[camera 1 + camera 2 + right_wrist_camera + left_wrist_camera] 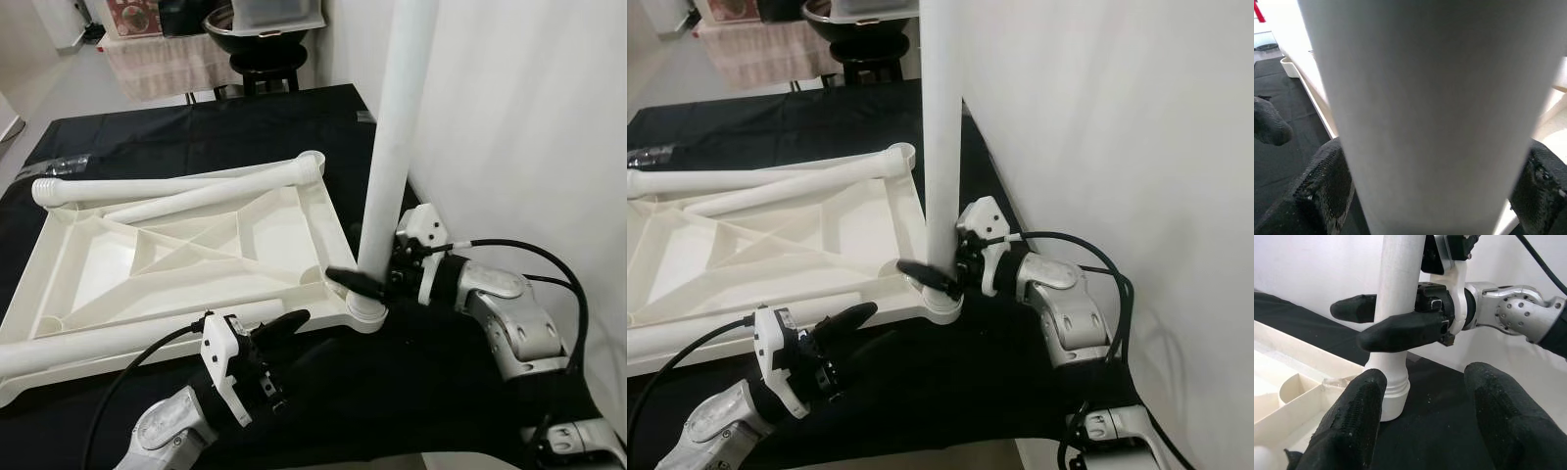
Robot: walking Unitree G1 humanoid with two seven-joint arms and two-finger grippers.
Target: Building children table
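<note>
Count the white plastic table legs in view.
4, maybe. One upright white plastic leg in the tabletop's near-right corner socket, held by the right gripper. Two lie across its far end; one along its near edge.

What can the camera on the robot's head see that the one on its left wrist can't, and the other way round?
Head view alone: the whole upturned white tabletop with loose legs lying on it, on a black cloth.

Left wrist view alone: the left gripper, open, seen close up.

Both: the right gripper clamped on the upright leg at the tabletop's corner.
</note>
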